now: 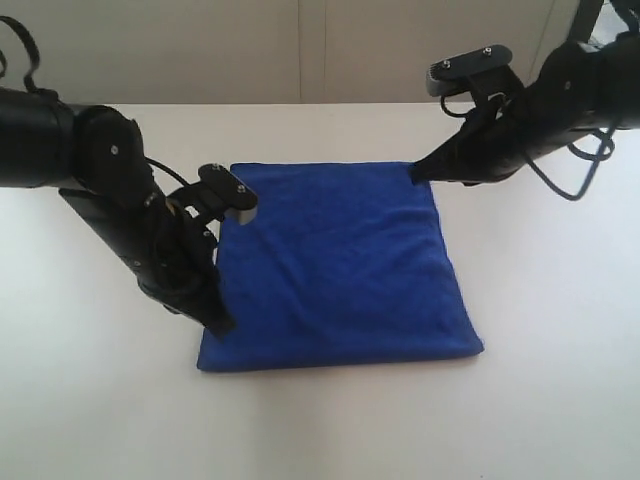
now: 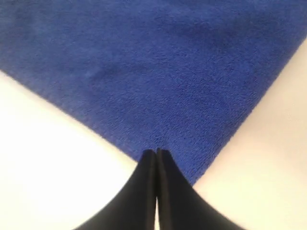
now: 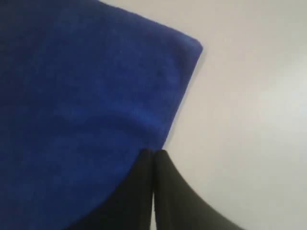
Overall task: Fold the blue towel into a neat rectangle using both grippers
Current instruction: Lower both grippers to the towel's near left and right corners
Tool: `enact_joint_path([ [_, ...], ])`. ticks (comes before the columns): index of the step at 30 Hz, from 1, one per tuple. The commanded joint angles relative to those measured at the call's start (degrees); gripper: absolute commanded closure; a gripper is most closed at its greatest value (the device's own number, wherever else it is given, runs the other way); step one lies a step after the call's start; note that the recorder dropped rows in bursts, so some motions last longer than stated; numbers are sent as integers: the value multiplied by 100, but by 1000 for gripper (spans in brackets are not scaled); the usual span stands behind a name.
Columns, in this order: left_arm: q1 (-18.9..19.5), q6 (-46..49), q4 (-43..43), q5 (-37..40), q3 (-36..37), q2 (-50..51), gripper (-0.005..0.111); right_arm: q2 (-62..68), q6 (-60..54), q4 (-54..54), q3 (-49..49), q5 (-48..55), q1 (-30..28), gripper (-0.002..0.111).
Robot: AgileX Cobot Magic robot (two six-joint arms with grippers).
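The blue towel [image 1: 340, 265] lies flat on the white table [image 1: 330, 430] as a folded, nearly square pad with soft wrinkles; no white tag shows. My left gripper [image 1: 222, 325] is shut, its tips pressed together above the towel's left edge close to the near-left corner. The left wrist view shows that gripper [image 2: 157, 151] above the towel [image 2: 158, 72] near its border, with no cloth visible between the fingers. Above the far-right corner my right gripper [image 1: 415, 172] is shut too. In the right wrist view its tips [image 3: 153, 151] only line up with the edge of the towel [image 3: 81, 105].
Bare white table surrounds the towel on every side. A pale wall [image 1: 300, 50] runs behind the table's far edge. The left arm's grey-white box [image 1: 238, 200] hangs over the towel's far-left corner.
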Motion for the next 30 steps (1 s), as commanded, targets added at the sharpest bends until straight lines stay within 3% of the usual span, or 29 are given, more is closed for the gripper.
enact_joint_path([
  [1,309,-103,60,477,36,-279,107,-606,-280,-56,657,58,-65,108],
  [6,583,-38,69,851,36,-412,107,-1230,-855,-56,1181,213,-65,108],
  [14,582,439,73,902,36,-809,107,-2017,-2382,-42,1395,751,249,108],
  [19,512,1170,35,1063,36,-859,107,-2104,-3363,-29,1395,1230,547,108],
  [25,303,2329,-209,1063,36,-811,107,-1900,-3407,-29,1395,1608,632,108],
  [30,303,3158,-528,1007,36,-728,107,-1596,-4077,-39,1395,1608,632,94],
])
